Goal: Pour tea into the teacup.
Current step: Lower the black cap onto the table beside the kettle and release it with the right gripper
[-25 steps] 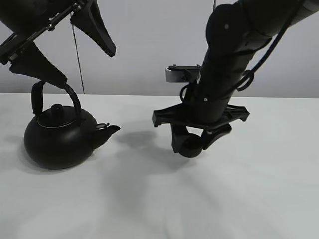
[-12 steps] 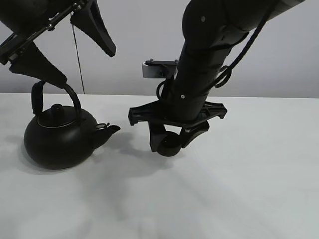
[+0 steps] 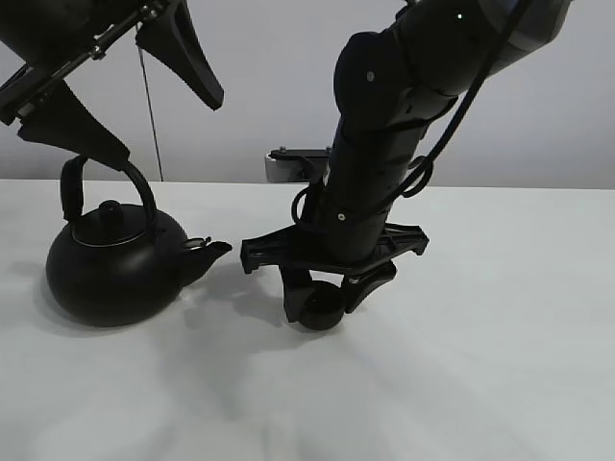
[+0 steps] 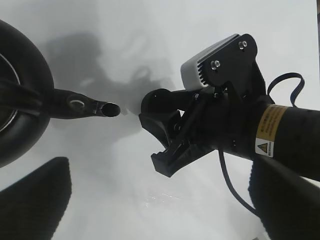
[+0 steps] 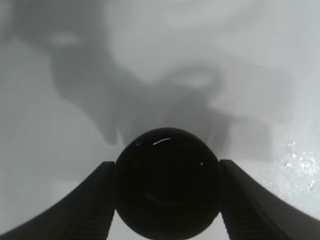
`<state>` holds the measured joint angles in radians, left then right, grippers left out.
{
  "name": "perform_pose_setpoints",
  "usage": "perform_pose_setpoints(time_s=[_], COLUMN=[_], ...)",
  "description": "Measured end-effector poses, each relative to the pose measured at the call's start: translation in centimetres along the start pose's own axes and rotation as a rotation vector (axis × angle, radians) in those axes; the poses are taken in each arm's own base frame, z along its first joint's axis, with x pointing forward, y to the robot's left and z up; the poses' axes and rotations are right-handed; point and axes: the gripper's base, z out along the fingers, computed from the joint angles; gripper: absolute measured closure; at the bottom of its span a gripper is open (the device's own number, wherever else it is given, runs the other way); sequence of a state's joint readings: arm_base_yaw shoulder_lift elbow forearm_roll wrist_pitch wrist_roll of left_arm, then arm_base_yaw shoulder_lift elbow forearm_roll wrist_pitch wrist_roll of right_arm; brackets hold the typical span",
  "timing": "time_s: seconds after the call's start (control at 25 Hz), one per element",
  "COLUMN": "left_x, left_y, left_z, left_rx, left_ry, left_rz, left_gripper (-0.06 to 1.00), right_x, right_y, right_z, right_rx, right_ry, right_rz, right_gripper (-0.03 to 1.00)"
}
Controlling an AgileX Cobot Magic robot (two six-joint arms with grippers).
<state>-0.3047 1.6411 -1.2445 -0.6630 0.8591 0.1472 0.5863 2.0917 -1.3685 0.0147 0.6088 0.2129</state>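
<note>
While clamped in the right end effector (image 3: pixel 324 300), the tiny matte-black bowl-like teacup (image 5: pixel 167 182) hangs low over the white table (image 3: pixel 480 384), near the spout of the round black kettle (image 3: pixel 110 269). An early release could tip it. The left end effector (image 3: pixel 165 127), spread wide above the arched handle, risks a skewed grasp. Since earlier, the cup sits lower and closer to the spout, and the kettle is unmoved.
</note>
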Motion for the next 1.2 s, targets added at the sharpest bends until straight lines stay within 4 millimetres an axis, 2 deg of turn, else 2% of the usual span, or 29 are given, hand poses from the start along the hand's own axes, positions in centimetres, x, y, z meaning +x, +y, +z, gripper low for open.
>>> perform_pose_setpoints(time_s=[0.76,0.92,1.08,1.2], left_x=[0.0,0.0,0.0,0.0], left_y=[0.0,0.0,0.0,0.0], left_z=[0.0,0.0,0.0,0.0], left_rx=[0.0,0.0,0.0,0.0], left_ry=[0.0,0.0,0.0,0.0], left_rz=[0.0,0.0,0.0,0.0], left_gripper=[0.25,0.25,0.25,0.25], right_x=[0.1,0.1,0.12,-0.05], right_y=[0.0,0.0,0.02,0.11], right_z=[0.37,0.37,0.37,-0.27], right_rx=[-0.001,-0.001,-0.004,-0.003], right_ry=[0.008,0.008,0.009,0.03], right_rz=[0.004,0.003,0.007,0.012], right_gripper=[0.57,0.47,0.42,0.33])
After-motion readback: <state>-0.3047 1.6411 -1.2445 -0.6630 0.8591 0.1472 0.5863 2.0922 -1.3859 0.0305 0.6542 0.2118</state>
